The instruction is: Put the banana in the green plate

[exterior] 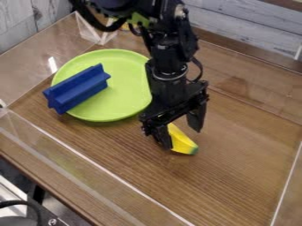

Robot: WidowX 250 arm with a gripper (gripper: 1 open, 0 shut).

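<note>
The banana (183,142) is a small yellow toy with a green tip, lying on the wooden table to the right of the green plate (123,104). My gripper (177,129) points straight down over the banana, open, with one dark finger on each side of it and the fingertips close to the table. The lime-green plate sits at the left, round and wide, and its right edge is partly covered by my arm. I cannot tell whether the fingers touch the banana.
A blue ridged block (78,86) rests on the plate's left rim. Clear acrylic walls (141,196) enclose the table on the near and right sides. A white-legged stand (97,33) is at the back left.
</note>
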